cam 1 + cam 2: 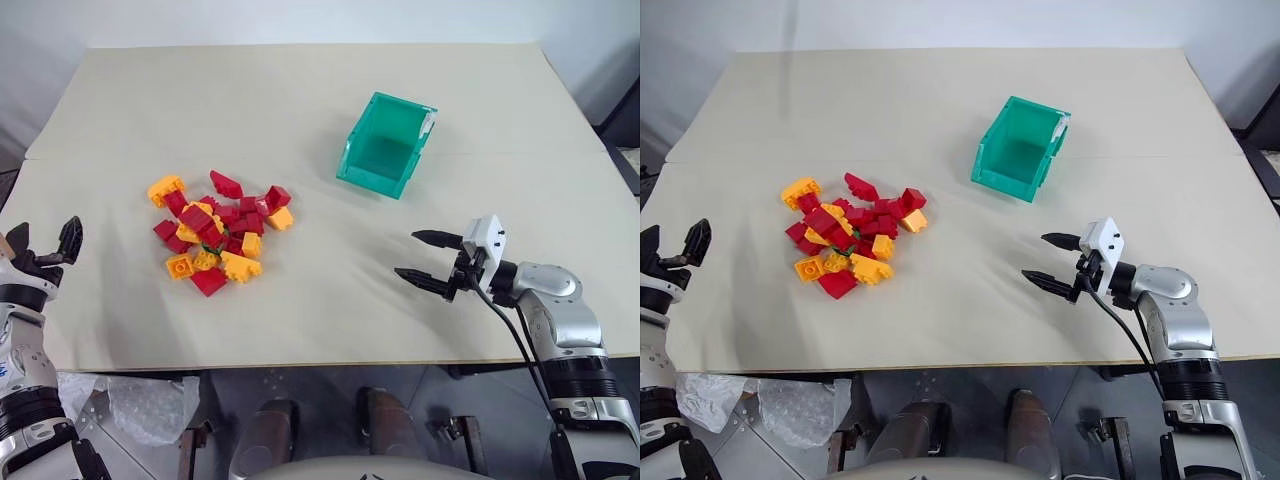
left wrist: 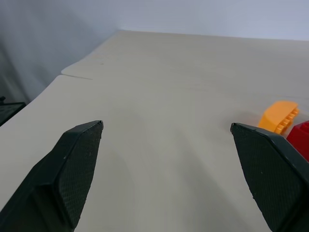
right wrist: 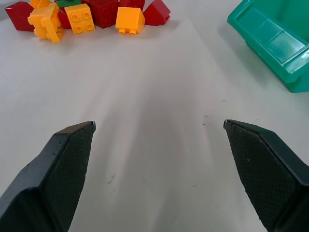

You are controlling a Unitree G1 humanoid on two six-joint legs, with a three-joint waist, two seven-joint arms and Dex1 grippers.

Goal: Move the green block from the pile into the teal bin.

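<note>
so the pile (image 1: 218, 232) of red and yellow-orange bricks sits left of centre on the tabletop (image 1: 300, 120), and the green block (image 3: 68, 3) is buried in it. just a sliver of green shows among the reds near the middle of the heap, so i can't tell which way it points or where its long axis runs. the teal bin (image 1: 386, 145) stands well apart, at about 2 o'clock from the pile, its long axis running 1 to 7 o'clock and its low sloped front facing 7 o'clock. right gripper (image 1: 428, 260) hovers at 5 o'clock from the bin, released, nothing between its jaws, pointing toward the pile. left gripper (image 1: 42, 241) is at the tabletop's left edge, at 9 o'clock from the pile, also spread wide and empty.
</note>
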